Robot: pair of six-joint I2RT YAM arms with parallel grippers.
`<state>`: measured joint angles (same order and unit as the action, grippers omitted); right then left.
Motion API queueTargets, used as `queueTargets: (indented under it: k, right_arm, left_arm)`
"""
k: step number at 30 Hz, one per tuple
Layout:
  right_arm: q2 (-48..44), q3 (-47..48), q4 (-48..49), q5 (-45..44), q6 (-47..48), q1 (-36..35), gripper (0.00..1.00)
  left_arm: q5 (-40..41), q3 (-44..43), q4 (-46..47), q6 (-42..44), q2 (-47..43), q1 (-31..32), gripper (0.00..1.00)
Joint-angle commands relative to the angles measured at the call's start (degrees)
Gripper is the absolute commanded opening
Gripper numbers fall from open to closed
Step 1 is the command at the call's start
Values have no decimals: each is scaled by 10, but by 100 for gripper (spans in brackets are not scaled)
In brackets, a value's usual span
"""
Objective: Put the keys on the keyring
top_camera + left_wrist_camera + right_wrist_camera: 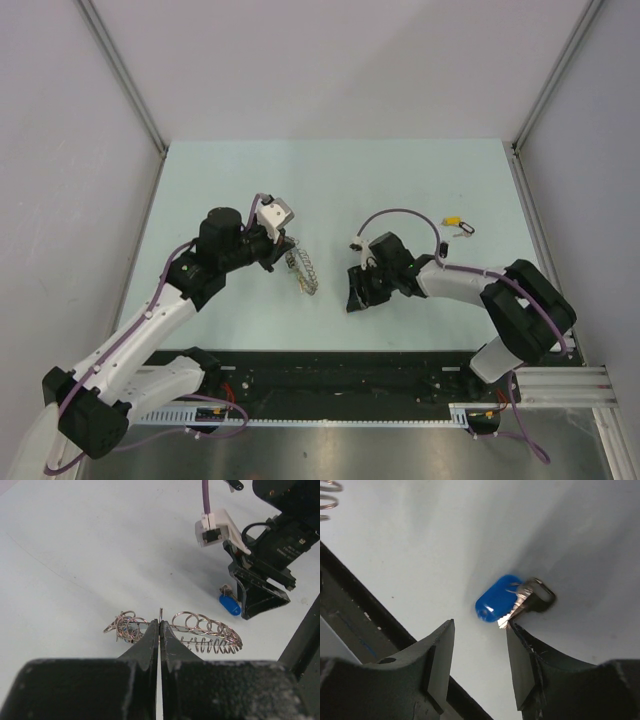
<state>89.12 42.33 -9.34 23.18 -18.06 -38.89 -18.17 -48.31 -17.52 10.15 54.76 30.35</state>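
My left gripper [160, 623] is shut on the keyring [207, 630], a silver-grey band hung with small wire loops and a coiled edge, held well above the table. In the top view the keyring [304, 270] hangs at the left gripper [284, 256]. A key with a blue tag [495, 601] lies on the table just past my right gripper [480, 626], which is open; the key's metal blade touches the tip of the right finger. The left wrist view shows the blue tag [229, 605] beside the right gripper [260, 597]. A yellow-tagged key [452, 219] lies at the far right.
A small black tag loop [465, 231] lies next to the yellow key. The black rail [330, 375] runs along the near table edge, close by the right gripper. White walls close in the table [330, 170] on three sides.
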Motion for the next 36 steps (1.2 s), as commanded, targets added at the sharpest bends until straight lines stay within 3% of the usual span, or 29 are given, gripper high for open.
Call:
queueTargets:
  k: [1, 7, 14, 22, 27, 32, 33, 36]
  right_arm:
    - [18, -2, 51, 6, -29, -48, 51]
    - [-17, -1, 57, -6, -21, -63, 51]
    - [-104, -1, 10, -88, 71, -27, 47]
    - [-93, 10, 12, -90, 247, 10, 40]
    - [-58, 21, -6, -82, 283, 14, 37]
    - [-28, 38, -47, -113, 283, -35, 38]
    - [-28, 39, -52, -166, 279, -50, 37]
    - [-17, 54, -81, -200, 276, -86, 35]
  left_arm:
    - [-1, -6, 28, 12, -5, -2, 1]
    - [-1, -5, 28, 12, -4, -3, 0]
    - [-2, -5, 28, 15, -3, -3, 0]
    - [-3, -2, 28, 23, 0, -3, 1]
    - [-2, -2, 28, 28, -1, -2, 0]
    - [0, -2, 25, 29, -3, -3, 0]
    - [1, -2, 26, 29, -4, -3, 0]
    - [2, -2, 26, 29, -7, -3, 0]
